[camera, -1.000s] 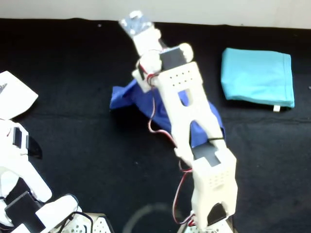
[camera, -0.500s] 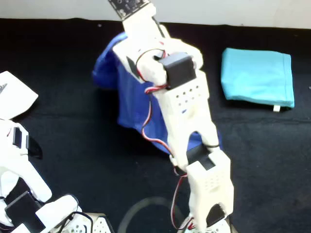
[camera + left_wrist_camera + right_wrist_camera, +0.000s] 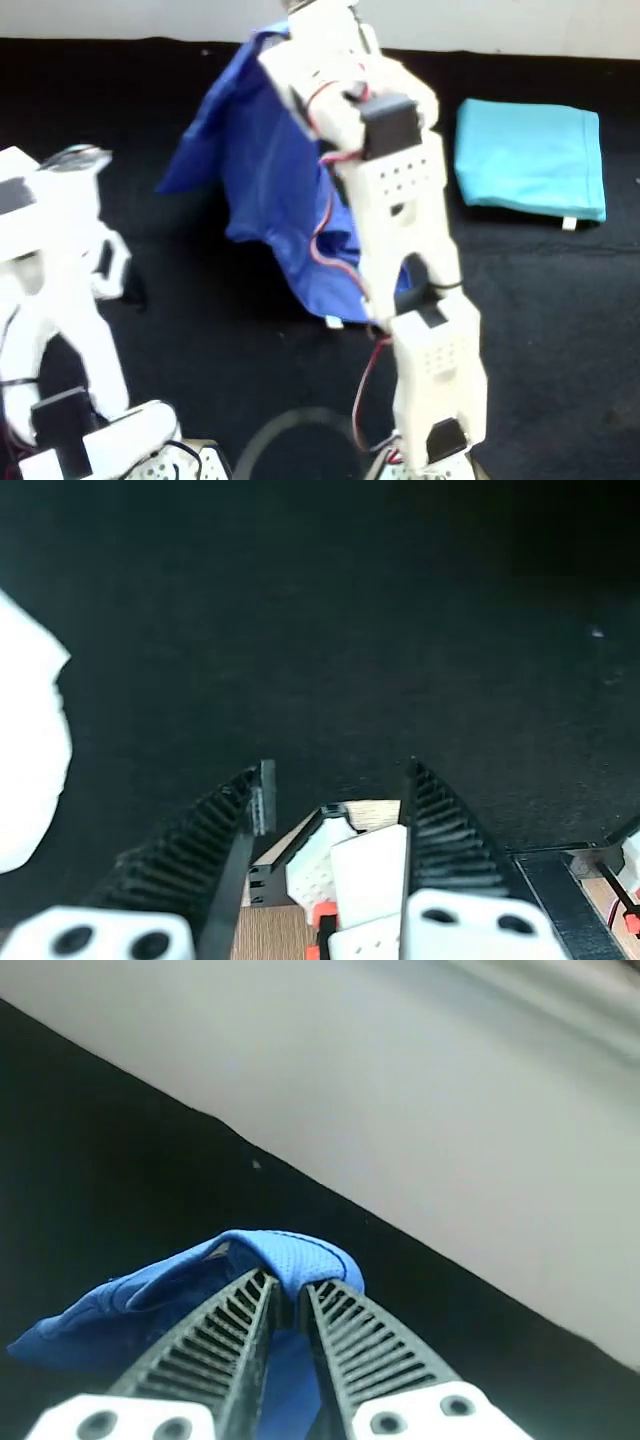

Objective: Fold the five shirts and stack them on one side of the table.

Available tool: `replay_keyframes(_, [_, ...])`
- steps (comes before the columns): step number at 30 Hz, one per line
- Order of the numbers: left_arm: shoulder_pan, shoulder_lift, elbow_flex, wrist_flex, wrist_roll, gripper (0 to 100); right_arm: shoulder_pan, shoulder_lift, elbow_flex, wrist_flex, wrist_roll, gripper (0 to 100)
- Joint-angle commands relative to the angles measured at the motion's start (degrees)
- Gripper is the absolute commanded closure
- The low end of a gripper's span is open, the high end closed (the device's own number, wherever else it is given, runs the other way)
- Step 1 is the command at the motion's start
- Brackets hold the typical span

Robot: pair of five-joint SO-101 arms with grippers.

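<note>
One turquoise shirt (image 3: 530,160) lies folded upper right on the table (image 3: 560,330). The right tool (image 3: 290,1285) clenches the hanging, unfolded blue shirt (image 3: 265,190); the left tool (image 3: 335,780) is released.

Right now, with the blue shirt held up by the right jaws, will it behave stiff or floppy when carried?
Probably floppy: the blue shirt hangs in loose folds from the right jaws. It seems light, since a pinch on one small bunch holds it up. Its lower part looks to rest on the black table, so it may drag.
</note>
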Motion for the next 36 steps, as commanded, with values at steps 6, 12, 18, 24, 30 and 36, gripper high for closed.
replay_keyframes(6, [30.6, -0.1, -0.1, -0.5, 17.0, 79, 12.4, 9.2, 0.0, -7.4, 0.8, 99.1])
replay_keyframes(12, [46.5, -0.1, 3.1, -8.7, 27.2, 79, 15.2, 11.6, 0.0, -8.4, 0.8, 99.1])
replay_keyframes(18, [53.8, -0.1, 10.2, -23.2, 31.4, 79, 16.7, 11.7, 0.0, -7.7, 0.8, 96.0])
replay_keyframes(24, [54.7, 3.9, 15.2, -33.9, 32.2, 79, 21.0, 11.6, -0.1, -3.9, 0.8, 81.2])
replay_keyframes(30, [54.9, 15.5, 9.2, -36.3, 35.8, 79, 23.6, 11.5, -0.7, -4.0, 0.7, 81.2])
replay_keyframes(36, [60.0, 22.8, -0.1, -33.3, 37.5, 79, 25.3, 11.6, -13.1, 1.5, 0.8, 81.2])
